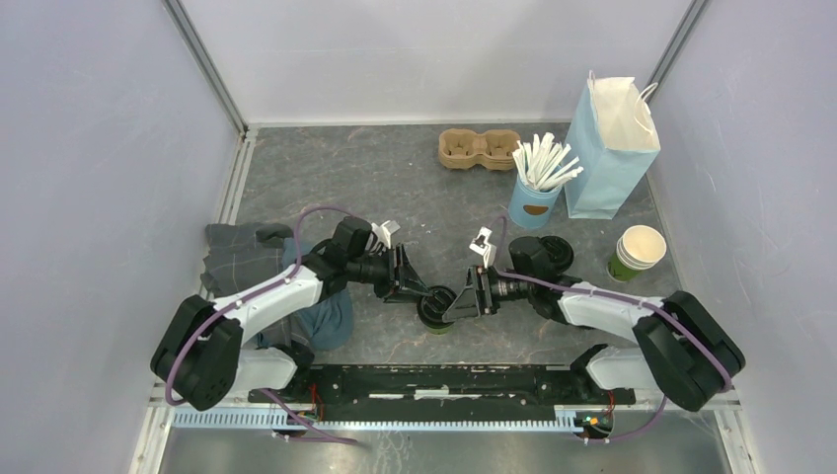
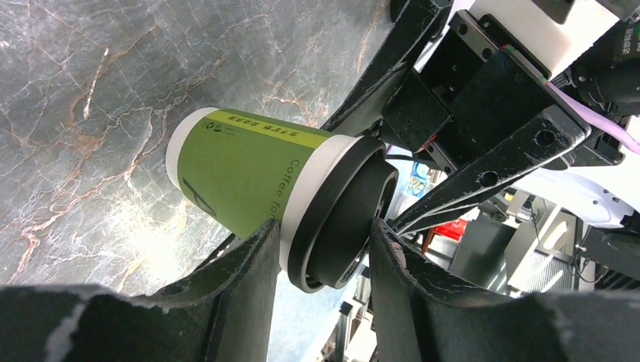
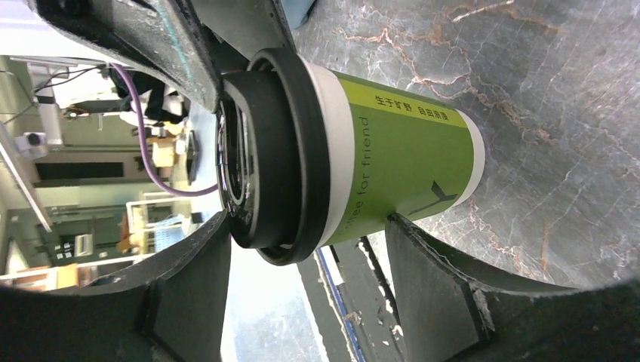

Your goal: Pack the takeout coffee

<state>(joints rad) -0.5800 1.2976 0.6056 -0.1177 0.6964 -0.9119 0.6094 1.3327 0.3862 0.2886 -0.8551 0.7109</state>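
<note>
Well apart from the blue paper bag (image 1: 604, 168), to its left and nearer the arm bases, the takeout coffee (image 1: 437, 321) stands upright on the grey marbled worktop (image 1: 395, 188). Its round black lid (image 2: 340, 219) is seated on the rim.

Left hand (image 2: 323, 226): pinching the lid. One finger (image 2: 241, 286) bears on the cream band just under the lid edge, and the other rests against the lid's top face.

Right hand (image 3: 309, 219): fingers spread wide about the cup's upper part. One fingertip (image 3: 430, 271) lies at the green wall and the other sits level with the lid top. Whether either tip actually presses on the cup cannot be told.

Both hands meet at the cup from opposite sides — left arm from the bag's far left, right arm from the near side of the bag.

Other items noted:
- light-blue cup of white sticks (image 1: 533, 202) — just beside the bag, on its left.
- cardboard cup carrier (image 1: 479, 148) — left of the bag, beyond the stick cup, by the back wall.
- lidless green cup (image 1: 637, 255) — near the bag, on its near side.
- grey cloth (image 1: 242, 262) — far to the bag's left, partly under the left arm.
</note>
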